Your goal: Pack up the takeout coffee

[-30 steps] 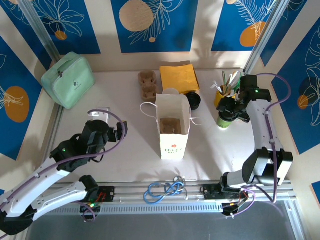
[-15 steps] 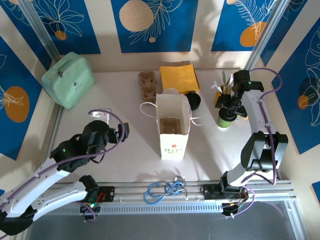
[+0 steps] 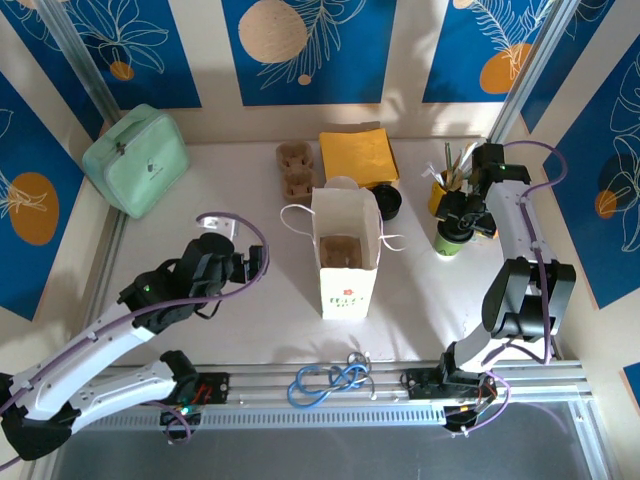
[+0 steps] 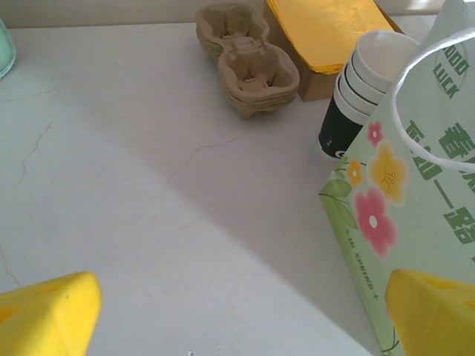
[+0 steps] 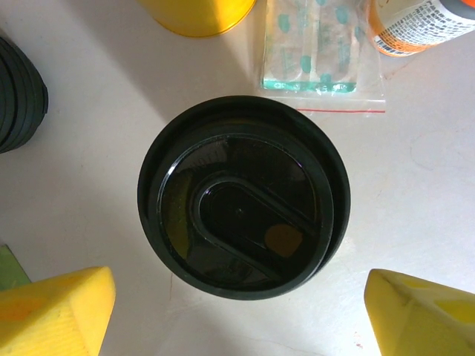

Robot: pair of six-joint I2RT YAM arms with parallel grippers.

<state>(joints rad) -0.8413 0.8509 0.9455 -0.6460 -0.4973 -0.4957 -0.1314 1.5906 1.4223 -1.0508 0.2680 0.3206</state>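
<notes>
**Directly over the lid: right gripper (image 3: 464, 213) above the coffee cup (image 3: 448, 243)**

Seen from the right wrist, the jaws stood wide apart. One yellow fingertip (image 5: 56, 311) lay to each side of the cup's black lid (image 5: 241, 237), and neither touched it. The cup stood upright on the table (image 3: 230, 190) at the far right. Near it were a yellow holder (image 3: 441, 192) of utensils, a clear sachet (image 5: 323, 55) and a stack of black lids (image 3: 388, 204).

The paper bag (image 3: 346, 285) stood open at the table's centre, well apart from the cup, with a cardboard carrier (image 3: 340, 250) inside. The left gripper (image 3: 237, 262) hovered left of the bag, its jaws wide and holding nothing.

Beyond the bag lay spare carriers (image 4: 249, 63), nested white cups (image 4: 367, 70) and yellow napkins (image 3: 357, 155). A green case (image 3: 137, 158) sat at the far left.
</notes>
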